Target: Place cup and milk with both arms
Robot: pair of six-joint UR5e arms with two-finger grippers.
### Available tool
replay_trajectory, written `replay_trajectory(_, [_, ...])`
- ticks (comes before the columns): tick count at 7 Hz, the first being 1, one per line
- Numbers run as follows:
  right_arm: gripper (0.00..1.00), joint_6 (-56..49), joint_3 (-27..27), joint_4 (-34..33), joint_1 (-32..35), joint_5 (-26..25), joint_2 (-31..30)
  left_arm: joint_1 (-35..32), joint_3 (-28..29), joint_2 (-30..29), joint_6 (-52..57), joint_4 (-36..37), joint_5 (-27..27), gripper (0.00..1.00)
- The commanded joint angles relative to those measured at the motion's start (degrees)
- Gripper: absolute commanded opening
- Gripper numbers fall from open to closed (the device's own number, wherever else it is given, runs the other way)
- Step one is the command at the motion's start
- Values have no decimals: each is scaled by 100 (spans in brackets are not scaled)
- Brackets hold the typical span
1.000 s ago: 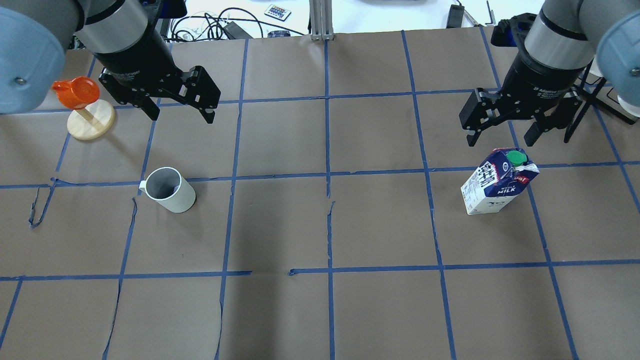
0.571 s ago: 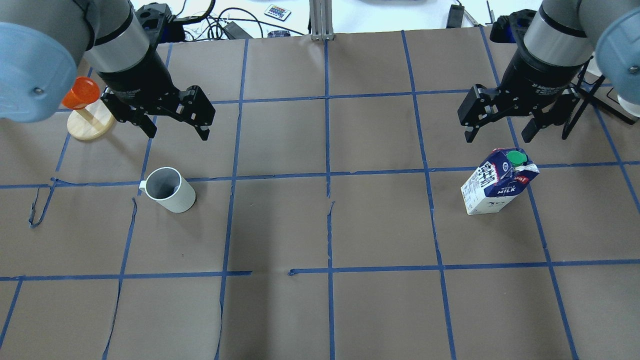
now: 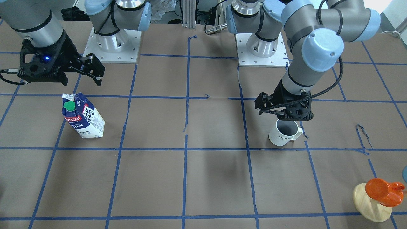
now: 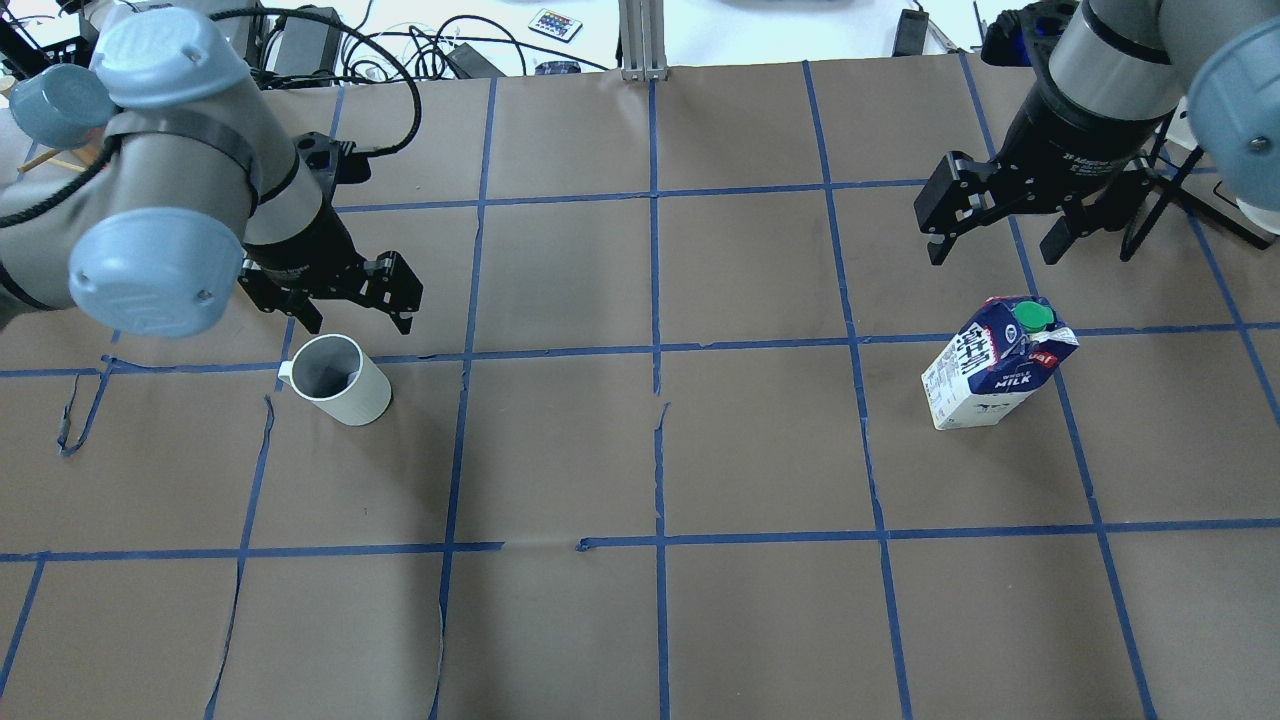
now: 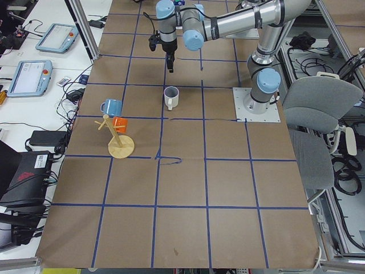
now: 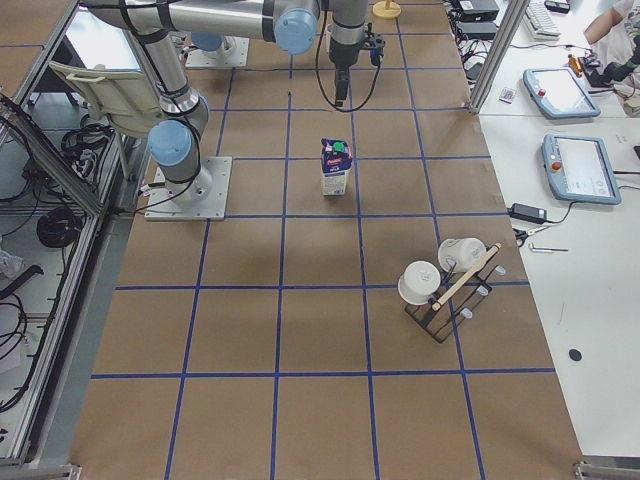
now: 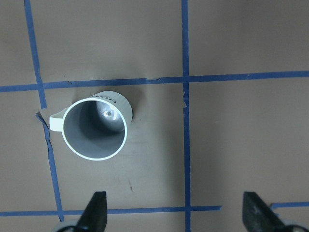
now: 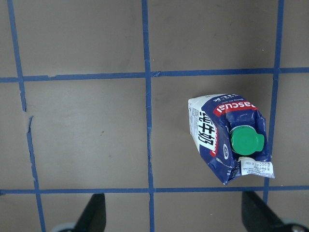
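Note:
The white cup [image 4: 335, 381] stands upright left of centre, handle to the left; it also shows in the front view [image 3: 284, 133] and the left wrist view [image 7: 95, 128]. My left gripper [image 4: 357, 333] is open and empty, just beyond the cup and above its far rim [image 3: 283, 114]; the cup is outside the jaws. The blue and white milk carton [image 4: 995, 365] with its green cap stands upright on the right [image 3: 83, 116] [image 8: 229, 137]. My right gripper [image 4: 995, 255] is open and empty, raised beyond the carton.
An orange cup on a round wooden stand [image 3: 381, 190] is at the table's far left corner, hidden by my left arm in the overhead view. A rack with white cups [image 6: 445, 280] stands on the table at the far right. Blue tape lines grid the brown table [image 4: 660, 450].
My left gripper has come down and toward the cup, now close over its far side. My right gripper has drawn slightly back from the milk. Both stayed open; cup and milk have not moved.

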Motion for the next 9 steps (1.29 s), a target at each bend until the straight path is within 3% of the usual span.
replay_trajectory(1, [100,0,17,-40,-15,-9,7,81,-618,-326,580,1112,397,96])
replay_trajectory(3, [100,-9,43,-171,-15,-9,68,336,-725,-450,592,1116,410,95])
replay_trajectory(4, [100,-9,43,-224,-24,-26,68,319,-812,-521,583,1220,419,71])
replay_trajectory(5, [100,-9,60,-260,-24,-9,77,311,-804,-539,583,1291,419,55])
replay_trajectory(6, [100,-1,43,-286,-24,-26,173,302,-813,-539,583,1292,427,18])
replay_trajectory(7, [100,0,-18,-295,-33,-9,148,302,-804,-539,574,1292,427,0])
replay_trajectory(9, [100,0,60,-269,-24,-105,156,275,-769,-530,513,1318,436,0])
